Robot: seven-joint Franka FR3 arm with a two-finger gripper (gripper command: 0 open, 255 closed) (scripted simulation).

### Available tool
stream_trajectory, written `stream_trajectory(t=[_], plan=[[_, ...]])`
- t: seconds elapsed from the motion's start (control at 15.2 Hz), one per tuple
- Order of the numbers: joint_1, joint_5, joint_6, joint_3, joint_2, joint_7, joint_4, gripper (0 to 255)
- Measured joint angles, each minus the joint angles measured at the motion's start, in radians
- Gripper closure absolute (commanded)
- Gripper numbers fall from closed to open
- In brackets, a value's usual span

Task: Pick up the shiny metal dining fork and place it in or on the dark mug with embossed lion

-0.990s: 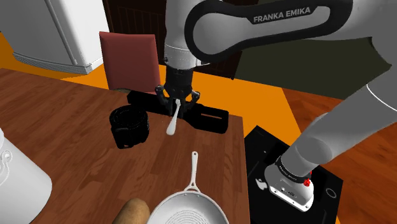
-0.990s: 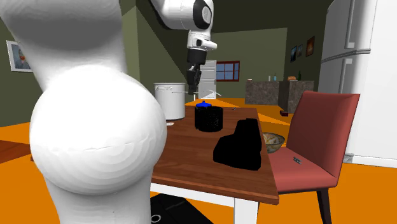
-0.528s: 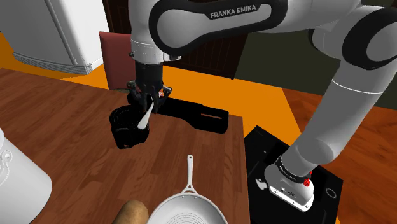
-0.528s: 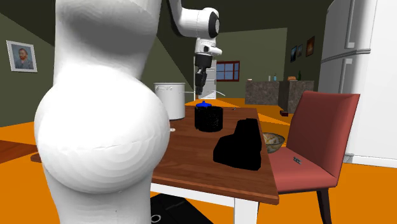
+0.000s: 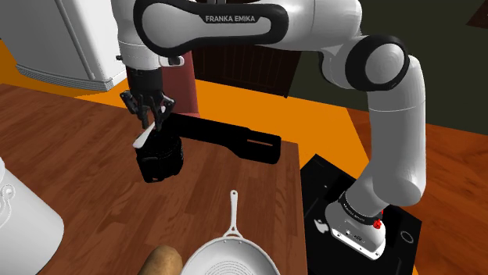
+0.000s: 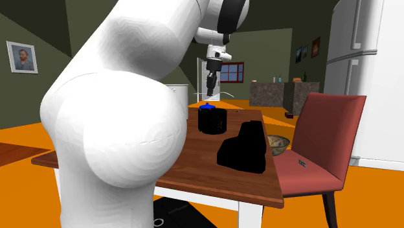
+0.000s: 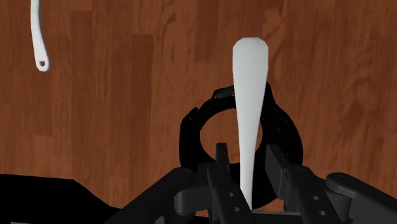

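My gripper (image 5: 148, 121) is shut on a plain white fork (image 5: 144, 139), which hangs slanted from the fingers just above the black mug (image 5: 159, 158) on the wooden table (image 5: 78, 148). In the wrist view the fork (image 7: 249, 108) runs out from between the two fingers (image 7: 222, 173), across the mug's round opening and past its rim (image 7: 189, 137). In the second exterior view the gripper (image 6: 211, 85) hovers over the mug (image 6: 211, 120), which carries a small blue mark on top.
A long black block (image 5: 231, 137) lies behind the mug. A white pan (image 5: 231, 251) and a brown loaf (image 5: 161, 258) sit near the front edge, a white pot (image 5: 19, 219) at the left. A red chair (image 6: 324, 139) and a fridge (image 5: 62, 39) stand beyond the table.
The arm has swung toward the shoulder view's left, carrying the fork from over the black block to above the mug. The fork stays clasped throughout.
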Motion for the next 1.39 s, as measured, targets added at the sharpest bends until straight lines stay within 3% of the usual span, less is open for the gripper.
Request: stream_trajectory(t=[0.66,1.06,1.12,1.39], plan=[[0.002,-0.022,0.106,-0.015,0.041,0.006,-0.073,255],[-0.001,-0.023,0.118,-0.015,0.039,0.007,-0.086,255],[-0.002,-0.023,0.118,-0.015,0.039,0.007,-0.086,0],[-0.001,-0.022,0.119,-0.015,0.039,0.007,-0.088,0]])
